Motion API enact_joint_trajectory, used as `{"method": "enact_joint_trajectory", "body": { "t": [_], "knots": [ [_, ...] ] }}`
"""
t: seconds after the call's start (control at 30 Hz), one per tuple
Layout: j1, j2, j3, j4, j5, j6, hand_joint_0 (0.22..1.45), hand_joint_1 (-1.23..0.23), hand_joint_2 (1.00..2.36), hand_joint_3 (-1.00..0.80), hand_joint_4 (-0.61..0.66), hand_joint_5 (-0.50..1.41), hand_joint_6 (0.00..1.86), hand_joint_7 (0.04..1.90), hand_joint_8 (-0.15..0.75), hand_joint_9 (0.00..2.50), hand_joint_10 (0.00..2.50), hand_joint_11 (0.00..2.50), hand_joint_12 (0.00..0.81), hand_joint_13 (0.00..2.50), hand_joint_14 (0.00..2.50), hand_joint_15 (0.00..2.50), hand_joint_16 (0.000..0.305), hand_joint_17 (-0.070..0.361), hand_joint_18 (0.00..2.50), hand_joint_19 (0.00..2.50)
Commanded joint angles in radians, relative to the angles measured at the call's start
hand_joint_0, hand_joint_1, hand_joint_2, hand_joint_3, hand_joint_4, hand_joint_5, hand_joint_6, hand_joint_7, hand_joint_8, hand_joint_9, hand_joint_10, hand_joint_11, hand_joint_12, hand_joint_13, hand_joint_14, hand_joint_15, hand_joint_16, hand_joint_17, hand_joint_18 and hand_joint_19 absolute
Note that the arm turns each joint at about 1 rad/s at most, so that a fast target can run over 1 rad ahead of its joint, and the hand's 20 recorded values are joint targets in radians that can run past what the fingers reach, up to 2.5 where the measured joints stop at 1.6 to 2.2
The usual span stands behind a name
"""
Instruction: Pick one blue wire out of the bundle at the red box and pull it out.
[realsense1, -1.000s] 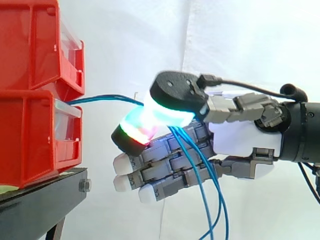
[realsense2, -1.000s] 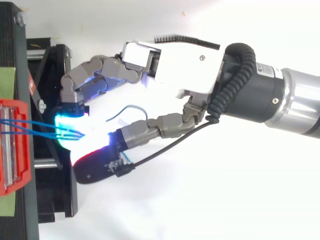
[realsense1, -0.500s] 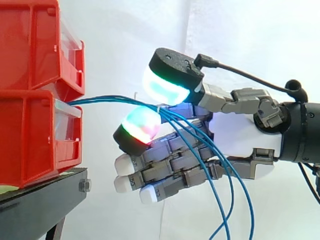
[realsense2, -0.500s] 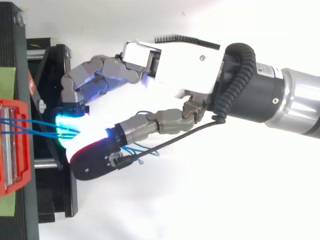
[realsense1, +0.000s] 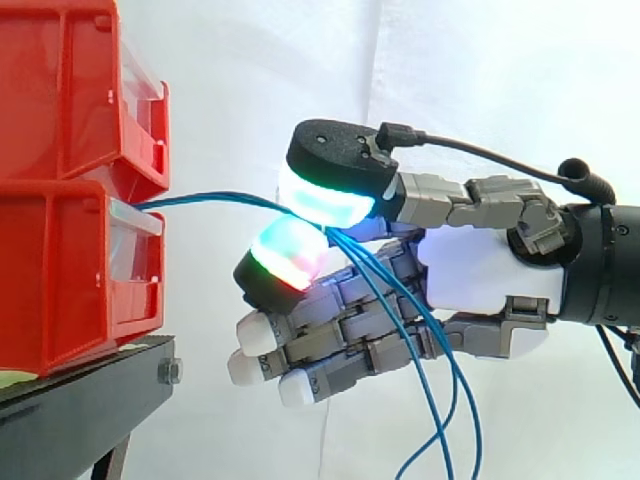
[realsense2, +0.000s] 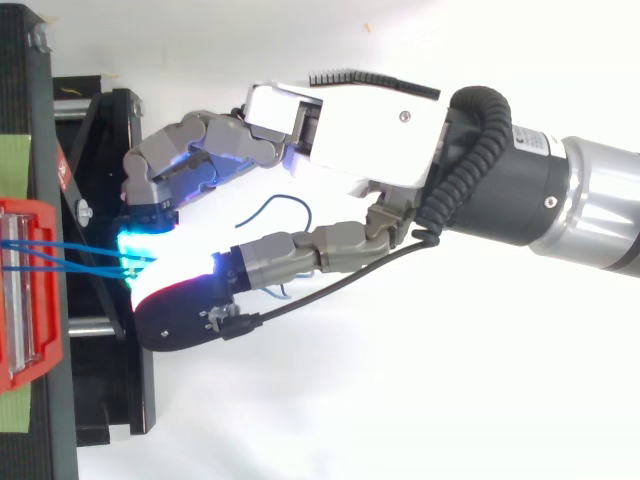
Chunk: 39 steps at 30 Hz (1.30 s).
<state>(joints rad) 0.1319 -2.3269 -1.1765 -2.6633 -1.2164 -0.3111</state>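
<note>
Since half a second back, the thumb has dropped onto the bundle. From the side, my hand (realsense1: 480, 270) pinches the blue wires (realsense1: 210, 197) between two glowing pads, just off the red box (realsense1: 60, 270). From above, two strands leave the box, so I'd ease off, isolate one, then pull straight away.

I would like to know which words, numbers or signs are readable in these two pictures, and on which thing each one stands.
No text can be read.
Small pale label on the arm's wrist: print too small to read.
Finger link of the hand: print too small to read.
Red boxes, blue wires: no print seen.
</note>
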Motion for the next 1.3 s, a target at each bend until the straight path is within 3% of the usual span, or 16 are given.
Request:
{"method": "enact_joint_trajectory", "body": {
  "t": [0.0,0.23,0.4,0.57,0.87,0.97,1.03,1.17,1.27],
  "knots": [
    [0.0,0.0,0.0,0.0,0.0,0.0,0.63,-0.9,1.02,-0.18,0.04,-0.19,0.9,1.09,0.276,0.72,0.02,0.48,0.409,0.54,0.01,0.24,0.058,0.129,0.51,0.29],
    [0.0,0.0,0.0,0.0,0.0,0.0,0.73,-0.95,1.01,-0.43,-0.11,-0.2,0.9,1.06,0.235,0.67,0.01,0.45,0.398,0.5,0.01,0.2,0.056,0.126,0.51,0.23],
    [0.0,0.0,0.0,0.0,0.0,0.0,0.61,-0.93,1.0,-0.5,-0.12,-0.2,0.88,1.02,0.225,0.67,0.01,0.44,0.395,0.5,0.01,0.22,0.055,0.123,0.49,0.27],
    [0.0,0.0,0.0,0.0,0.0,0.0,0.48,-0.74,1.0,-0.5,-0.07,-0.18,0.84,1.03,0.26,0.72,0.01,0.44,0.42,0.51,0.01,0.25,0.06,0.135,0.48,0.33],
    [0.0,0.0,0.0,0.0,0.0,0.0,0.45,-0.48,1.0,-0.5,-0.02,-0.17,0.83,1.06,0.284,0.76,0.01,0.45,0.44,0.51,0.01,0.28,0.064,0.144,0.43,0.39],
    [0.0,0.0,0.0,0.0,0.0,0.0,0.48,-0.52,1.0,-0.47,-0.03,-0.17,0.83,1.09,0.278,0.76,0.01,0.45,0.426,0.5,0.01,0.29,0.061,0.137,0.4,0.4],
    [0.0,0.0,0.0,0.0,0.0,0.0,0.52,-0.6,1.01,-0.35,-0.02,-0.17,0.84,1.13,0.268,0.76,0.02,0.46,0.41,0.5,0.01,0.29,0.058,0.13,0.39,0.4],
    [0.0,0.0,0.0,-0.001,0.0,0.0,0.56,-0.72,1.01,-0.19,0.04,-0.17,0.86,1.12,0.301,0.78,0.01,0.48,0.441,0.54,0.01,0.28,0.064,0.144,0.46,0.36],
    [0.0,0.0,0.0,0.0,0.0,-0.002,0.58,-0.79,1.01,-0.18,0.03,-0.18,0.88,1.08,0.288,0.75,0.01,0.47,0.433,0.53,0.01,0.27,0.062,0.14,0.46,0.35]
  ]
}}
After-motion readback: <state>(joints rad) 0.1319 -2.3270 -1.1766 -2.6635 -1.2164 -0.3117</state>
